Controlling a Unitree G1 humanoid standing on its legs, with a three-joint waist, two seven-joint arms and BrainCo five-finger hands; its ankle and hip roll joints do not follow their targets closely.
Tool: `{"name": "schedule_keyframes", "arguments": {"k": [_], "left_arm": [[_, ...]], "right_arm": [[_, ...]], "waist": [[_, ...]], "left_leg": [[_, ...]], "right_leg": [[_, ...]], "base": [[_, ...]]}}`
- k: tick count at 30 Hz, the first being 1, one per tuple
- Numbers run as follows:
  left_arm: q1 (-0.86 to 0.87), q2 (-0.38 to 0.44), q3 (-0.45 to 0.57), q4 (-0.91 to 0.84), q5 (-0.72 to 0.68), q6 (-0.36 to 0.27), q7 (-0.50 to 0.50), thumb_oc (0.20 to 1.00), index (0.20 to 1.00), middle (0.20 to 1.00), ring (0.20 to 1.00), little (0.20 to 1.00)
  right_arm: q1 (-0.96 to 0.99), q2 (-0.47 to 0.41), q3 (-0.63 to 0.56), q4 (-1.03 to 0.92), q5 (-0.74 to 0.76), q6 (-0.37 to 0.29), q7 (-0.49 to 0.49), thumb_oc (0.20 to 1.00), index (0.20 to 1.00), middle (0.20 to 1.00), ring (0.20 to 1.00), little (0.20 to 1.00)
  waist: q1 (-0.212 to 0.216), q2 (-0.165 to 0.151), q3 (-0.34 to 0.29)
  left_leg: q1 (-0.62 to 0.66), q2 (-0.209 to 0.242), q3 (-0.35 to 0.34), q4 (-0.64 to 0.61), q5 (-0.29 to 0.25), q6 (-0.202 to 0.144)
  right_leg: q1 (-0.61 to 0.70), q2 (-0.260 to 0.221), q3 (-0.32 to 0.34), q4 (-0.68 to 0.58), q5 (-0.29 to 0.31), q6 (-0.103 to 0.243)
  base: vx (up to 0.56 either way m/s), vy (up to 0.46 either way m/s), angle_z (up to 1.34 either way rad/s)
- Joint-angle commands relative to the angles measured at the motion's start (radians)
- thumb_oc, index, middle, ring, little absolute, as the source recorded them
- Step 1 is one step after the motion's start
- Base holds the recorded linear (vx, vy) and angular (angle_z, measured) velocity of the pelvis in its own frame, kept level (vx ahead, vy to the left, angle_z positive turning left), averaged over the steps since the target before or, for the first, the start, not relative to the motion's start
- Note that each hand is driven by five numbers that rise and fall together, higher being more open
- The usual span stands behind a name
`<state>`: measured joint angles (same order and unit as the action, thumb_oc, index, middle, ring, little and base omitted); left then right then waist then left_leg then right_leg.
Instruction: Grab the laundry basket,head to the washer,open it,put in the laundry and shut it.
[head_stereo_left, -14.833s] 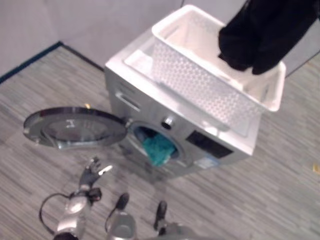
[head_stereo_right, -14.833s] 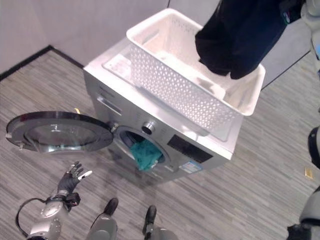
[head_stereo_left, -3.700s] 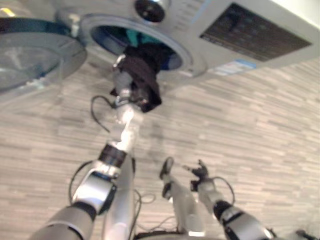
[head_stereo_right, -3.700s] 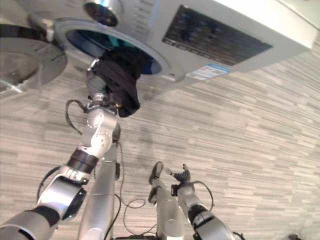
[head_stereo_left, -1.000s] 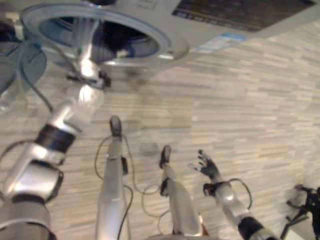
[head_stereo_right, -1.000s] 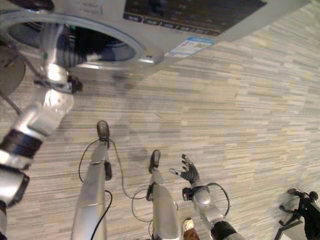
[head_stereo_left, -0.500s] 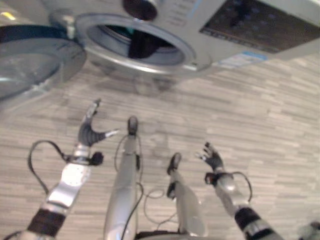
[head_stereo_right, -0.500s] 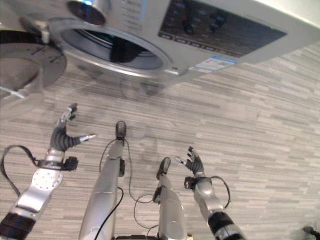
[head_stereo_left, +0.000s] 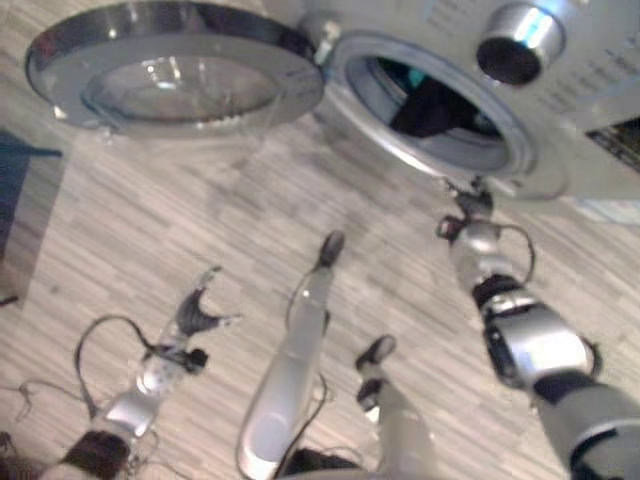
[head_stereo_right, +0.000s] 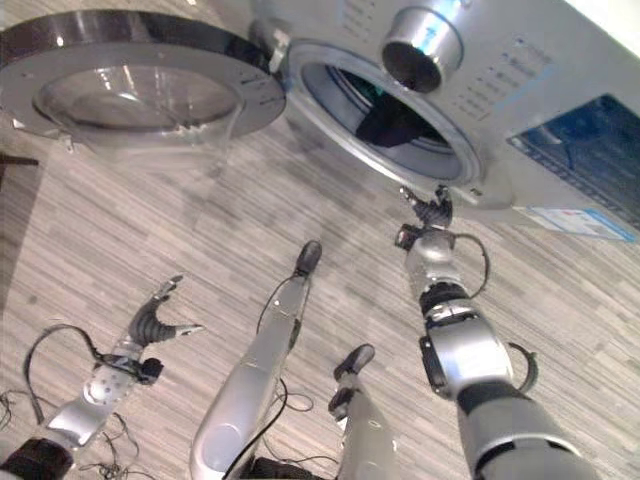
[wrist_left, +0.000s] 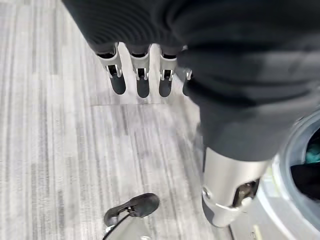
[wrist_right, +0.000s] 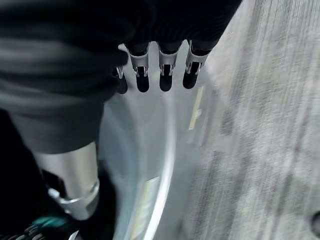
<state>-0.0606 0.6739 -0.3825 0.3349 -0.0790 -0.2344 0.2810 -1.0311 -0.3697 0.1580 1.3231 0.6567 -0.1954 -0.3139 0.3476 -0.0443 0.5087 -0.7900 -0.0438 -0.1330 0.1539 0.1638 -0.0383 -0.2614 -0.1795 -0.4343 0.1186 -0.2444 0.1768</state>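
The washer (head_stereo_right: 480, 90) is seen along the upper right of the head views, its round door (head_stereo_right: 130, 75) swung fully open across the upper left. Inside the drum opening (head_stereo_right: 385, 110), dark laundry (head_stereo_right: 385, 125) is seen with a bit of teal cloth (head_stereo_right: 378, 92) behind it, so the loading step is judged to be nearly done, at least for what can be seen. The laundry basket cannot be checked for further items.

The right hand (head_stereo_right: 430, 212) is held up at the lower rim of the drum opening, right of centre; its fingers (wrist_right: 165, 75) are seen extended and empty in its wrist view, with the rim just past them. Whether the rim is actually touched cannot be told. The left hand (head_stereo_right: 155, 320) is held low at the lower left, well apart from the door, fingers (wrist_left: 142, 75) spread and relaxed over the striped floor (head_stereo_right: 150, 220), with nothing held.

What is left is judged to be first a reach into the drum to the dark laundry with the right hand, then the closing: the door is wide open and must be swung back across the opening and pressed until latched. The left hand is the nearer one to the door's free edge.
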Motion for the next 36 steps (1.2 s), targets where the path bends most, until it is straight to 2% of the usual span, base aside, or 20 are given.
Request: {"name": "schedule_keyframes", "arguments": {"k": [1,9,15,23,24,25,26,30,36], "left_arm": [[-0.005,-0.019,-0.035,-0.029,0.006,-0.013,0.012,1.0,1.0,1.0,1.0,1.0],[-0.05,-0.088,-0.094,-0.045,-0.058,-0.006,-0.016,1.0,1.0,1.0,1.0,1.0],[-0.072,-0.102,-0.125,-0.03,-0.077,0.002,-0.024,1.0,1.0,1.0,1.0,1.0],[-0.061,-0.102,-0.119,-0.037,-0.095,-0.001,-0.01,1.0,1.0,1.0,1.0,1.0],[-0.058,-0.1,-0.117,-0.038,-0.096,-0.002,-0.01,1.0,1.0,1.0,1.0,1.0],[-0.055,-0.097,-0.116,-0.04,-0.096,-0.003,-0.008,1.0,1.0,1.0,1.0,1.0],[-0.056,-0.098,-0.116,-0.04,-0.096,-0.003,-0.008,1.0,1.0,1.0,1.0,1.0],[-0.044,-0.089,-0.107,-0.051,-0.1,-0.007,-0.006,1.0,1.0,1.0,1.0,1.0],[-0.029,-0.068,-0.102,-0.06,-0.123,-0.014,-0.017,1.0,1.0,1.0,1.0,1.0]], "right_arm": [[-0.001,-0.063,-0.01,-0.022,0.069,-0.016,-0.015,1.0,1.0,1.0,1.0,1.0],[-0.076,-0.02,-0.083,0.011,0.228,-0.042,-0.003,1.0,1.0,1.0,1.0,1.0],[-0.152,0.024,-0.078,0.008,0.31,-0.069,0.009,1.0,1.0,1.0,1.0,1.0],[-0.218,-0.022,-0.067,0.016,0.289,-0.091,-0.04,1.0,1.0,1.0,1.0,1.0],[-0.226,-0.029,-0.059,0.021,0.276,-0.087,-0.045,0.73,0.73,0.73,0.73,0.73],[-0.238,-0.042,-0.052,0.026,0.26,-0.084,-0.053,0.275,0.275,0.275,0.275,0.275],[-0.241,-0.043,-0.052,0.028,0.258,-0.083,-0.054,0.2,0.2,0.2,0.2,0.2],[-0.295,-0.105,-0.018,0.013,0.228,-0.081,-0.072,0.2,0.2,0.2,0.2,0.2],[-0.422,-0.201,0.069,-0.083,0.235,-0.118,-0.079,0.2,0.2,0.2,0.2,0.2]], "waist": [[0.033,0.055,0.011],[0.084,0.096,0.011],[0.099,0.094,0.004],[0.099,0.104,0.007],[0.101,0.106,0.008],[0.102,0.107,0.007],[0.102,0.108,0.008],[0.108,0.111,0.007],[0.113,0.092,-0.002]], "left_leg": [[-0.068,-0.012,0.06,0.004,-0.027,-0.003],[-0.112,-0.056,0.054,0.006,-0.038,0.009],[-0.123,-0.069,0.058,0.013,-0.045,0.014],[-0.127,-0.073,0.054,0.015,-0.044,0.016],[-0.129,-0.073,0.053,0.015,-0.044,0.016],[-0.13,-0.074,0.053,0.015,-0.043,0.016],[-0.13,-0.074,0.052,0.015,-0.043,0.016],[-0.134,-0.076,0.048,0.012,-0.04,0.013],[-0.139,-0.073,0.047,0.012,-0.038,0.011]], "right_leg": [[-0.01,0.088,0.015,0.055,-0.048,-0.115],[-0.016,0.069,-0.007,0.05,-0.056,-0.114],[-0.016,0.066,-0.002,0.044,-0.057,-0.118],[-0.035,0.067,-0.002,0.07,-0.072,-0.122],[-0.037,0.067,-0.002,0.073,-0.074,-0.122],[-0.039,0.068,-0.003,0.076,-0.077,-0.122],[-0.039,0.067,-0.004,0.077,-0.078,-0.122],[-0.043,0.068,-0.007,0.077,-0.08,-0.12],[-0.042,0.069,-0.006,0.072,-0.071,-0.115]], "base": [[0.06,0.001,0.16],[0.08,0.008,0.2],[0.03,0.011,0.05],[0.01,0.005,-0.01],[0.0,0.0,0.0],[0.0,0.0,0.0],[0.01,-0.004,0.04],[0.0,-0.001,0.02],[0.0,0.0,0.0]]}}
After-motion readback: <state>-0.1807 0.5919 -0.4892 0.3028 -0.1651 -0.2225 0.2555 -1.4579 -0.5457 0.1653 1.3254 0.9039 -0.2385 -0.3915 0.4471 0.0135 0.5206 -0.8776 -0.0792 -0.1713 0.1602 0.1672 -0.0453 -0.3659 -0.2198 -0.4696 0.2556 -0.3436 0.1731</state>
